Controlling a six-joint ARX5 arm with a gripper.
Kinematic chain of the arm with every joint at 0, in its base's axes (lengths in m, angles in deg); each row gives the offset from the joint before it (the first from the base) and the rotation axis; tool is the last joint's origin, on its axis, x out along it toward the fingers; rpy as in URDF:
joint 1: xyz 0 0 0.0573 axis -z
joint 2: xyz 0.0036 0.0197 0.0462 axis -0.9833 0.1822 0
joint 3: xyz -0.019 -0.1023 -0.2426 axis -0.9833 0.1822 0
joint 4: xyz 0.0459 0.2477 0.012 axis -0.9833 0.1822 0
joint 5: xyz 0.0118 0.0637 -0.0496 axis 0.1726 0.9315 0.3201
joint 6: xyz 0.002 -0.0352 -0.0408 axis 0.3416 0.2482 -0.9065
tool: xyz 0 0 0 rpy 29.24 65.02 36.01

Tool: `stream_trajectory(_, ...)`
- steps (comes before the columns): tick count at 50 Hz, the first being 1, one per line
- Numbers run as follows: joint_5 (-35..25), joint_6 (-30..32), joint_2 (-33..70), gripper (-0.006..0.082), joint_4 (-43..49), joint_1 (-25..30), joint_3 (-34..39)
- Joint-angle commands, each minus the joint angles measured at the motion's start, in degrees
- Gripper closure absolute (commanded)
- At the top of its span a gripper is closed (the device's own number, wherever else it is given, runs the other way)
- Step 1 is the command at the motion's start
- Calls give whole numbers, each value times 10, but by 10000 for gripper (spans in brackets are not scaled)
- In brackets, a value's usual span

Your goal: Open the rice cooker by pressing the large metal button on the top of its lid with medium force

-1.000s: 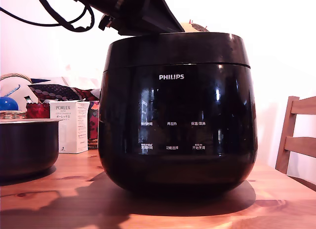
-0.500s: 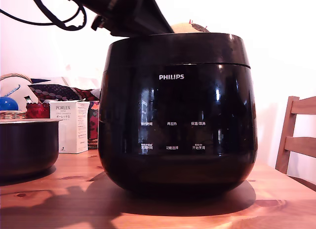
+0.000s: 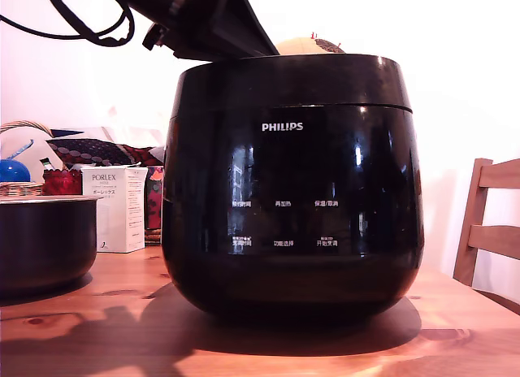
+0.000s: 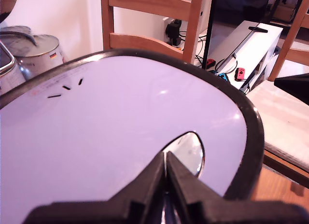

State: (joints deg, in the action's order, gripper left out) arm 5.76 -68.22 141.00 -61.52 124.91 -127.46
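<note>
The rice cooker [image 3: 292,182] fills the centre of the exterior view, standing on a wooden table [image 3: 455,336]. Its glossy black front reads "PHILIPS" in white above two rows of small white labels, too small to read. The lid [image 3: 292,80] sits closed. The gripper [image 4: 165,172], fingers pressed together, points at the metal button [image 4: 189,152] on the lid. A white box [image 3: 114,208] at left reads "PORLEX".
</note>
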Motion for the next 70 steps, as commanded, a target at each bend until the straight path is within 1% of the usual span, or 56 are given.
stream_trajectory(1,0,3,32,789,47,7,38)
stream_trajectory(19,-4,3,68,789,51,20,38)
stream_trajectory(33,-4,4,68,789,54,20,38)
stream_trajectory(37,-5,3,68,789,41,20,38)
stream_trajectory(44,-5,2,66,789,-9,20,38)
stream_trajectory(58,-5,-2,18,789,-90,19,38)
stream_trajectory(70,2,-2,-39,789,-85,14,38)
